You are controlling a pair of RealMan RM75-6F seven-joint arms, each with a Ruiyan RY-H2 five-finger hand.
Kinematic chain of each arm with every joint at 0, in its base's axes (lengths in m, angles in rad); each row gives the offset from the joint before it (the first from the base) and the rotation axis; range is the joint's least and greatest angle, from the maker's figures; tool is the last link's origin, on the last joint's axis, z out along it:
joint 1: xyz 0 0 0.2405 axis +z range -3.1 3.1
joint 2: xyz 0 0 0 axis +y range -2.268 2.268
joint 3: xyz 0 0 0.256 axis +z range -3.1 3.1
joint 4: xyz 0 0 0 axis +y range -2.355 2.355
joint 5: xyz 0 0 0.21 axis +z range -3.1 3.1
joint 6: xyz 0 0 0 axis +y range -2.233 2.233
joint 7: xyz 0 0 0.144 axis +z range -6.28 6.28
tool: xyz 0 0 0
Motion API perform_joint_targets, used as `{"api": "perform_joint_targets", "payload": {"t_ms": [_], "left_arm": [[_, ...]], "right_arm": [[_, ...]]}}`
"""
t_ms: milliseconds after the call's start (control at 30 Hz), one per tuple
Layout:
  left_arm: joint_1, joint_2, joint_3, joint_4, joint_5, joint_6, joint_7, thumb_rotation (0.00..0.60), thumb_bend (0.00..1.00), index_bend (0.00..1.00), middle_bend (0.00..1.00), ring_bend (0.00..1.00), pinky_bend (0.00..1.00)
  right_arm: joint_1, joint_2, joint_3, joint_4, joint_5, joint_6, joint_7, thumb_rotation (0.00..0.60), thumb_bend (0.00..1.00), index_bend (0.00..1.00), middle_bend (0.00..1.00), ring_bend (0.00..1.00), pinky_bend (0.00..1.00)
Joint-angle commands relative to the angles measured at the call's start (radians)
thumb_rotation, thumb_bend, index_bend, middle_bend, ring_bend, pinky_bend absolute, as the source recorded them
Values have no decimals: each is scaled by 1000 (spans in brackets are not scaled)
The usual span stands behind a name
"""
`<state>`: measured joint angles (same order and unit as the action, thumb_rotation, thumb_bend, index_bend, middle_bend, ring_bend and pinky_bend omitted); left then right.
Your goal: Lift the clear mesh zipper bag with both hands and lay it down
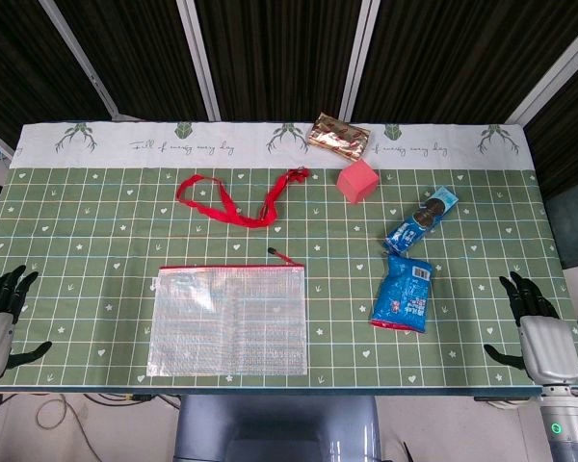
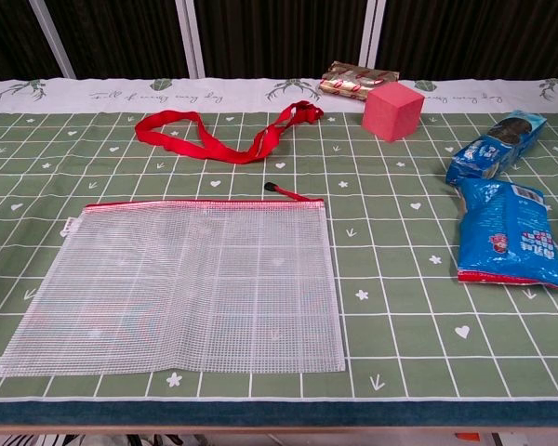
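The clear mesh zipper bag (image 1: pixel 229 320) (image 2: pixel 186 285) lies flat on the green checked tablecloth near the front edge, its red zipper along the far side with the pull at the right end. My left hand (image 1: pixel 0 318) hovers at the table's left edge, fingers spread, holding nothing. At the right edge my right hand (image 1: pixel 537 327) is likewise spread and empty. Both hands are well apart from the bag. Neither hand shows in the chest view.
A red lanyard (image 1: pixel 233 200) (image 2: pixel 225 136) lies behind the bag. A pink cube (image 1: pixel 357 180) (image 2: pixel 391 111) and a shiny gold packet (image 1: pixel 338 134) (image 2: pixel 358 79) sit at the back. Two blue snack packs (image 1: pixel 404 294) (image 2: pixel 509 230) (image 1: pixel 422 218) (image 2: pixel 495 147) lie at the right.
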<state>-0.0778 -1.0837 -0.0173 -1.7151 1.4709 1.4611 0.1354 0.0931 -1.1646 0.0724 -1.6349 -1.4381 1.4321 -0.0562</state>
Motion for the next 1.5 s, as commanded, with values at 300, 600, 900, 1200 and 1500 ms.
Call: {"api": "perform_joint_targets", "payload": {"t_ms": [300,600,900,1200,1500], "left_arm": [[2,1,0,3,3,3,-7,600,52,0,0,0,0],[-13,2,-8,-27,-5,-16,13,600,52,0,0,0,0],[-166,-3,-125,-191,-89,-151,183,600,95,57,0,0,0],[-445,-158,-297,-175,-382,-351,454,600,164,189,26,0,0],[-709,-373,-375,8,-663,-434,676,600,193,311,62,0,0]], "right_arm": [[-1,0,-2,-2,-7,4,3,600,140,0,0,0,203],[-1,-8,3,0,1,5,0,600,140,0,0,0,203],[4,-14,7,5,10,-5,5,600,140,0,0,0,203],[5,-18,16,3,37,-17,13,600,140,0,0,0,203],[7,-18,20,-7,59,-33,15,600,141,0,0,0,203]]}}
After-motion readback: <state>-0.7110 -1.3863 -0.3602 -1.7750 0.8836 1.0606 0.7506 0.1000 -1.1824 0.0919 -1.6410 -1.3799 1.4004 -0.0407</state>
